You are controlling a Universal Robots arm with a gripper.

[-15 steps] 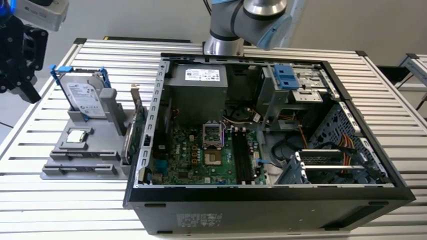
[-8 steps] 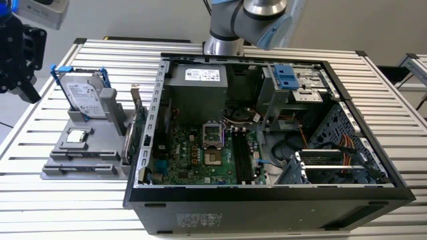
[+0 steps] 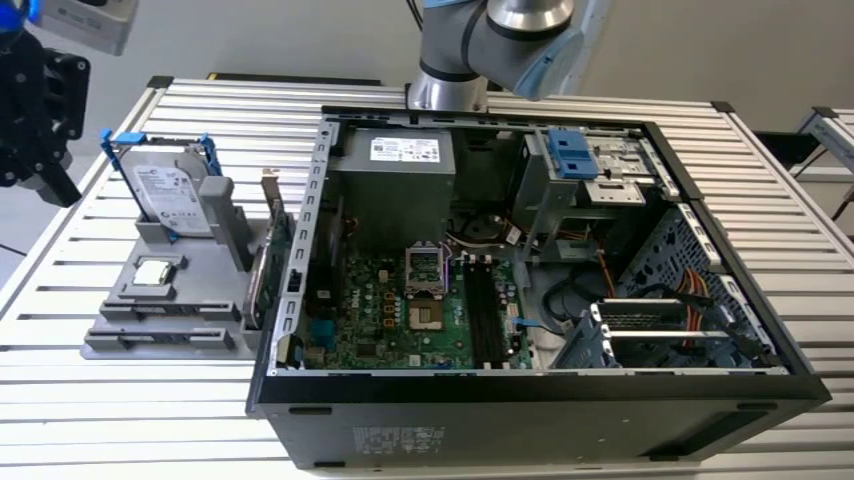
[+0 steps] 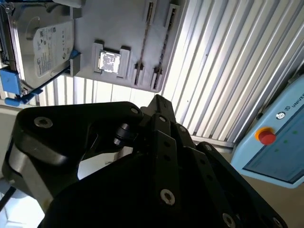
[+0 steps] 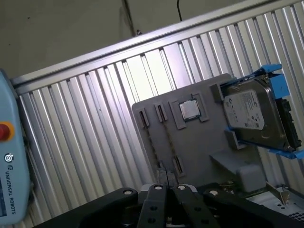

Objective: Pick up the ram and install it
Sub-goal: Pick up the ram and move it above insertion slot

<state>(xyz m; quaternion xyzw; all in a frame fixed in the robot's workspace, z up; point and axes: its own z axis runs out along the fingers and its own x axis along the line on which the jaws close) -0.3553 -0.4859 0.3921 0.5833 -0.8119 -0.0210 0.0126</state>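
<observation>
Tool (image 5: pixel 166 175) closed tight, gripping nothing. Hanging in the air at the exterior view's far left, clear of everything, aimed toward the gray holder (image 3: pixel 174 340) on the bench (image 3: pixel 134 430).

In both wrist views, on that holder: the ram (image 5: pixel 170 140), a thin dark strip standing on edge between small end clips, untouched, with a second like strip (image 5: pixel 151 147) just beside it. Next along, a small square silver chip (image 5: pixel 191 110) seated in its own pocket. Then a hard drive (image 5: pixel 254 114) in a blue frame, propped at a lean at the holder's end.

Between holder and open computer case (image 3: pixel 534 410), a green card (image 3: pixel 274 262) standing on edge. Inside the case, the motherboard (image 3: pixel 387 320) lying flat, with long black slots (image 3: pixel 483 312) toward the exterior view's right of the board; whether filled, cannot tell.

Off the bench, in the second wrist view, a pale blue pendant (image 4: pixel 280 152) with a red button (image 4: pixel 266 136).
</observation>
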